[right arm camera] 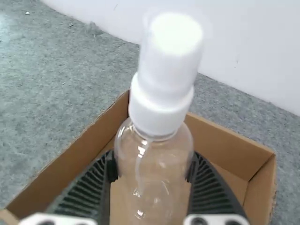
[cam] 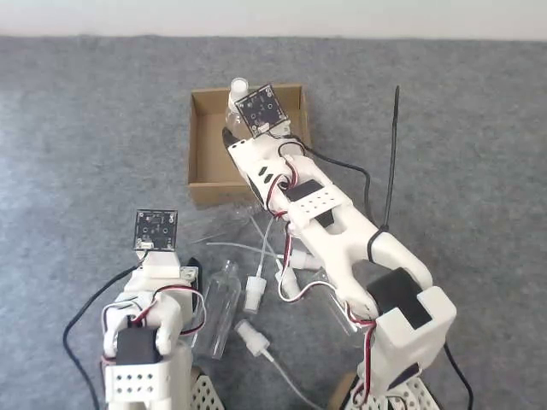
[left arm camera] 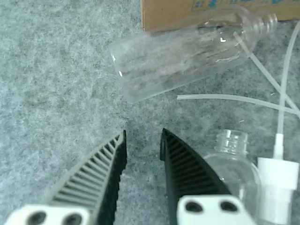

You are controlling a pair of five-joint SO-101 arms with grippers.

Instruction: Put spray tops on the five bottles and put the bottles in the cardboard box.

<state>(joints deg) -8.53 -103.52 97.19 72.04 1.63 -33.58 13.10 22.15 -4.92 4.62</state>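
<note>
**Capped bottle [right arm camera: 154, 154] pinched by R gripper [right arm camera: 151, 176] at the cardboard box [right arm camera: 234, 150]**

On my high view the R arm [cam: 342, 231] runs from approx 5 o'clock up toward 12, where the box sits. Its jaws are pressed onto the clear body from both sides. The white spray top stands upright above them, w/ box walls around and behind. I can't tell if the base touches the box floor.

My L gripper [left arm camera: 143, 136] is at approx 7 o'clock. Its jaws are spread a little w/ nothing between them, and the tips are just over the grey carpet [cam: 77, 128]. Just beside one finger lies a bare bottle [left arm camera: 234, 161], neck open, w/ a loose spray top [left arm camera: 279, 187] right next to it. A tipped bottle [left arm camera: 183, 61], also uncapped, lies on its side by the box's near wall, at 12 o'clock from the L gripper. Thin dip tubes [left arm camera: 234, 98] trail over the carpet between the two. A 2nd spray top [cam: 252, 337] lies at 6 o'clock.
</note>
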